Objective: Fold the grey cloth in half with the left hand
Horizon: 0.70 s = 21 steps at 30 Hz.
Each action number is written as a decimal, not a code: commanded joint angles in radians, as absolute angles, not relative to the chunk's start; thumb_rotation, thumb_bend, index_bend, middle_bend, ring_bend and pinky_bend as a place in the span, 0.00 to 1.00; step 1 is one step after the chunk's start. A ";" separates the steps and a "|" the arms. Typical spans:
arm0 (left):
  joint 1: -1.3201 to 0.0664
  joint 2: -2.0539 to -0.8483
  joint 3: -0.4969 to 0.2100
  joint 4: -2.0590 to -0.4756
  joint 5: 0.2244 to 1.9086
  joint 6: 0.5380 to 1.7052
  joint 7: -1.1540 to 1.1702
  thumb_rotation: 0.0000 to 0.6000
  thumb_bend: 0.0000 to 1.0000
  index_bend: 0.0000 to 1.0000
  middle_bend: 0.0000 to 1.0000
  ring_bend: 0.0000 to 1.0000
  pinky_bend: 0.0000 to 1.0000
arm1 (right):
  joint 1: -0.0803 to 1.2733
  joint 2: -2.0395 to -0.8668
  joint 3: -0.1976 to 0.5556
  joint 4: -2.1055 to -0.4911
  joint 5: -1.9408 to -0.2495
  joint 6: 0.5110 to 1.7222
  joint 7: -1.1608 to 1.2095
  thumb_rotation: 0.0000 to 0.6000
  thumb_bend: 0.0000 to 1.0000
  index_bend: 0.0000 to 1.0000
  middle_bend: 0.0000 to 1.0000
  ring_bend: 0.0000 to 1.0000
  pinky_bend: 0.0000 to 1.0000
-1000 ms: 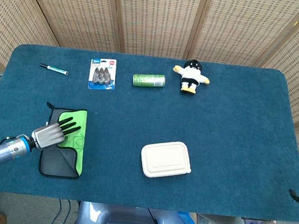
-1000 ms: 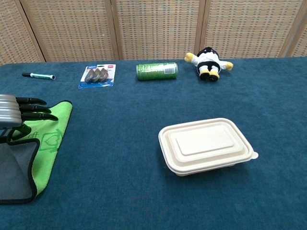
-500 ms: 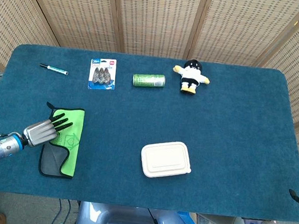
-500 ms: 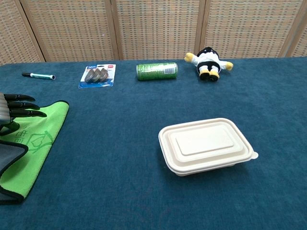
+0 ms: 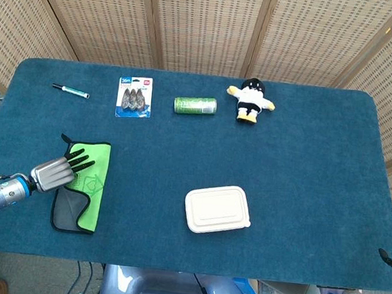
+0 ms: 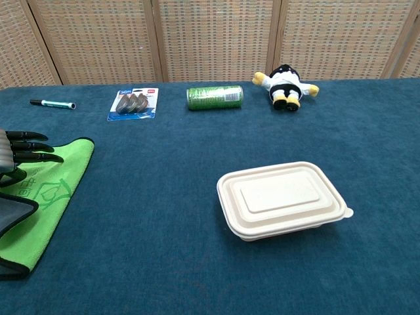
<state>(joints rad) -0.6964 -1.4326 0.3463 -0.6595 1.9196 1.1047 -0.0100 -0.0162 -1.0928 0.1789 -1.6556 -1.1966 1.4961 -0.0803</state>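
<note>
The cloth (image 5: 90, 182) lies near the table's front left, folded over so its bright green underside faces up. A strip of its grey face (image 5: 70, 210) shows at the near left. In the chest view the cloth (image 6: 49, 197) sits at the left edge. My left hand (image 5: 60, 172) is over the cloth's left part, with dark fingers (image 5: 80, 160) stretched flat across the green layer. In the chest view the left hand (image 6: 14, 154) is cut off by the frame, and its thumb lies by the folded layer's edge, which it seems to pinch. My right hand shows only as a dark finger at the head view's right edge.
A lidded beige food box (image 5: 217, 209) sits at front centre. Along the back lie a marker pen (image 5: 71, 91), a blister pack (image 5: 133, 96), a green can (image 5: 195, 105) on its side and a small plush toy (image 5: 250, 100). Wicker screens stand behind the table.
Over the last second my left hand moved left, drawing the green layer with it, so the cloth looks narrower. In the last half second almost nothing has shifted.
</note>
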 commanded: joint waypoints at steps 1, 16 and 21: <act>-0.694 -1.431 0.345 -0.656 1.918 1.106 -0.009 1.00 0.50 0.62 0.00 0.00 0.00 | -0.016 -1.093 0.179 -1.655 -1.196 1.495 -0.080 1.00 0.00 0.00 0.00 0.00 0.00; -0.683 -1.437 0.346 -0.637 1.924 1.115 -0.001 1.00 0.50 0.40 0.00 0.00 0.00 | -0.017 -1.092 0.177 -1.659 -1.201 1.498 -0.083 1.00 0.00 0.00 0.00 0.00 0.00; -0.677 -1.434 0.349 -0.634 1.926 1.116 0.018 1.00 0.44 0.01 0.00 0.00 0.00 | -0.018 -1.090 0.178 -1.660 -1.201 1.500 -0.079 1.00 0.00 0.00 0.00 0.00 0.00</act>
<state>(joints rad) -0.6782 -1.4351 0.3487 -0.6342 1.9260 1.1153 0.0165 -0.0180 -1.0906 0.1777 -1.6597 -1.2007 1.4997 -0.0794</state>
